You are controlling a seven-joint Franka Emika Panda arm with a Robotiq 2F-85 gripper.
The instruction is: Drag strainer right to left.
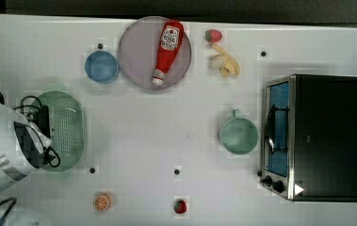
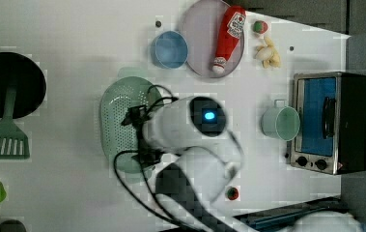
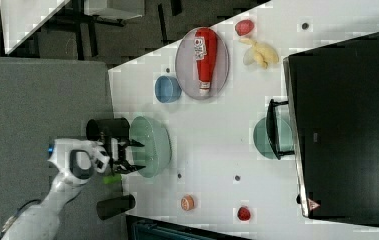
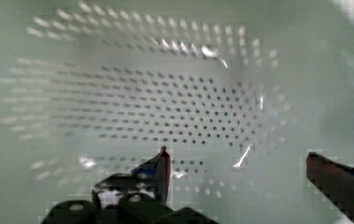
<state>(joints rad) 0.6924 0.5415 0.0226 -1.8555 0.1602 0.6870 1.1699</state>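
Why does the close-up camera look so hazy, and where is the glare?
Wrist view: the strainer is so near that its holes smear, with bright glints on the plastic; the gripper fingers are dark and apart. Top view: the table is evenly lit, with soft shadows.

Bright even overhead light, soft shadows, blocky compression, blurred wrist view with glints on the strainer (image 4: pixel 165 93)

We see a white surface (image 1: pixel 176 136) under even, diffuse light, shadows soft. Landmark: the toaster oven (image 1: pixel 324 136), black body, steel front. In the top view a dark strip (image 1: pixel 166 5) borders the surface along its upper edge. In the right view, grey floor (image 3: pixel 37 100) lies well apart from the oven, past the surface's far end.
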